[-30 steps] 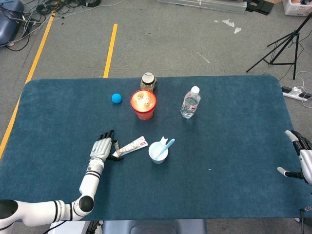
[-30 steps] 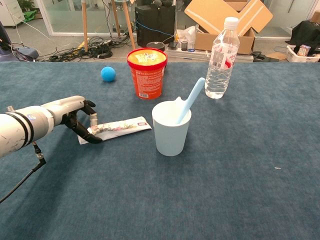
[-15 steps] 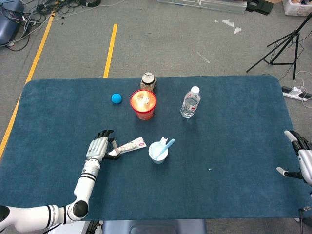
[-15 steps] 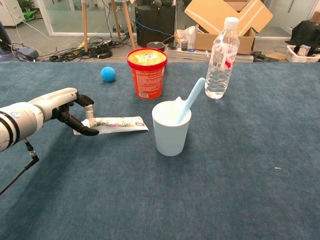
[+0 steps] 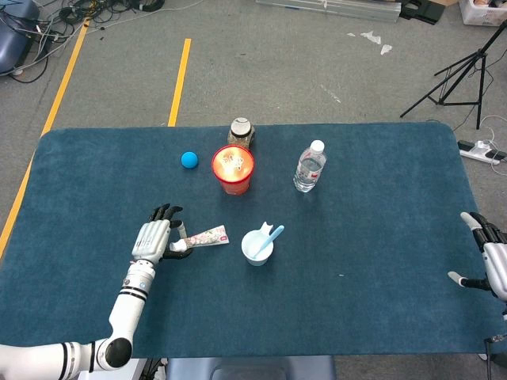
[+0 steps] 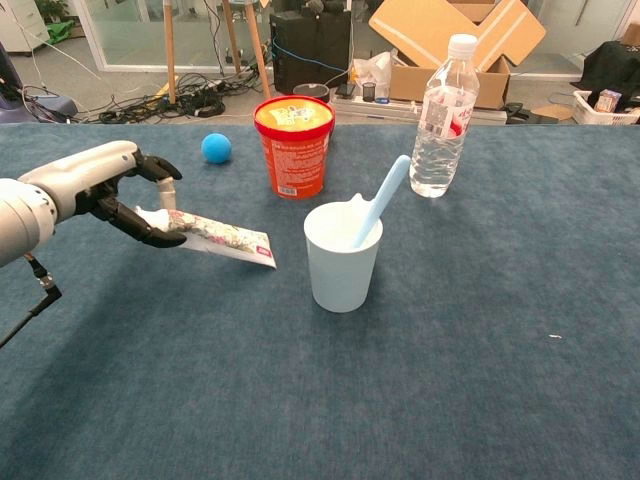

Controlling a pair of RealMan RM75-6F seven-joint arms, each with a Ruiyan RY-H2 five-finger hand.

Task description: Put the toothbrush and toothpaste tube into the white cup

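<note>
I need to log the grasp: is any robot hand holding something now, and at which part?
The left robot hand holds the toothpaste tube at its cap end. The right robot hand holds nothing.

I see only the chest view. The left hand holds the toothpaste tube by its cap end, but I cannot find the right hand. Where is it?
Observer: The right hand is at the right edge of the table, far from the white cup.
Operator: Does it hold something?
Observer: No, it holds nothing, and its fingers are apart.
Operator: Is something behind the red tub?
Observer: Yes, a jar stands just behind the red tub, near the table's back edge.
</note>
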